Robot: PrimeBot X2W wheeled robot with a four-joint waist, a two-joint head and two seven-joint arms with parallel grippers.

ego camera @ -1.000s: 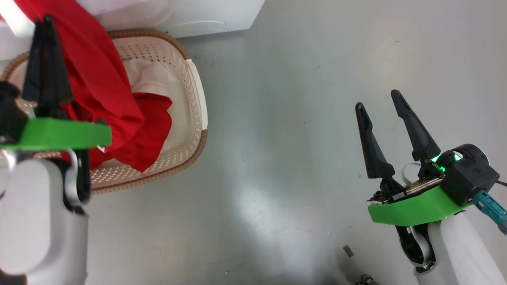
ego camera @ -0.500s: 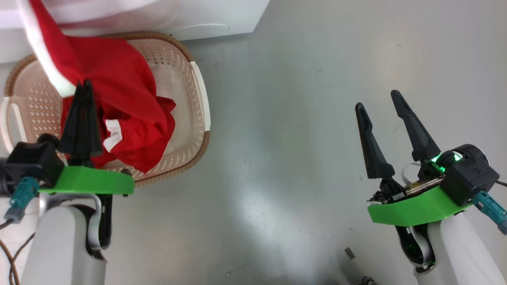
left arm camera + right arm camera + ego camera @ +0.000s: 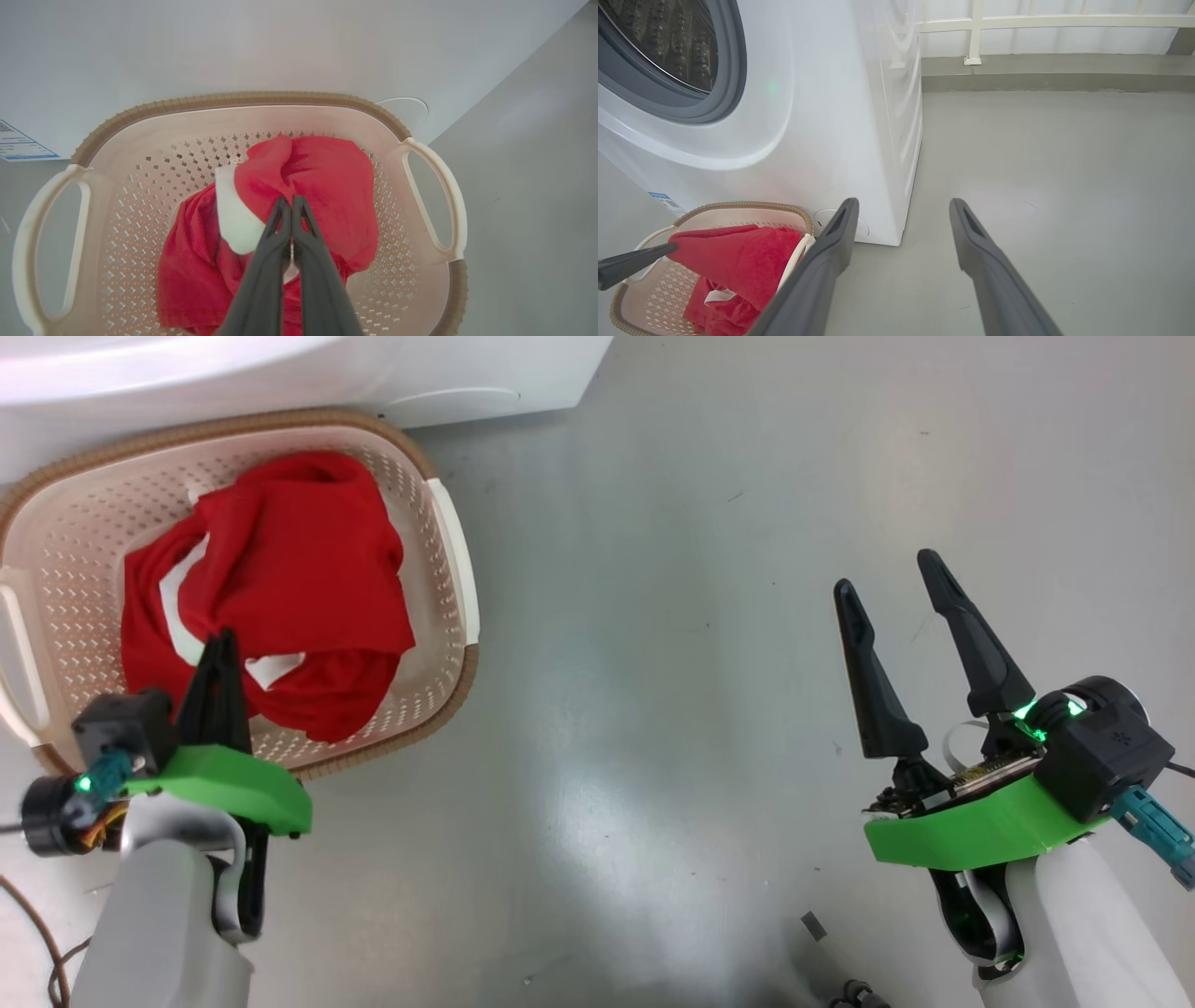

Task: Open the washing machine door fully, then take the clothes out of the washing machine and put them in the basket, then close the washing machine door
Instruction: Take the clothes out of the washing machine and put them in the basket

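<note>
Grey floor (image 3: 653, 709) spreads under both arms. The left pincer (image 3: 222, 644) is closed, its tips pinching a fold of the red garment (image 3: 280, 569), which tents up to meet them in both wrist views. Below and beyond the tips, the rest of the garment, white collar trim showing, lies heaped in the basket (image 3: 448, 537). Past the basket's far rim stands the washing machine (image 3: 485, 369). Well off to the right, the right pincer (image 3: 887, 574) hangs wide open and empty over bare floor.

The likely trouble is a retreat before release. If the left pincer lifts or draws back while clamped, the fold comes with it, and the garment could trail over the near rim or tug the light basket askew. Soft cloth may also cling to the fingertips after they part. The part of the drum (image 3: 668, 42) in view looks bare, but whether more clothes remain inside I cannot tell.

Half a second ago the garment hung higher, its white trim stretched up toward the machine. Now it has sunk into the basket and the left pincer sits lower. The right pincer is unchanged.
</note>
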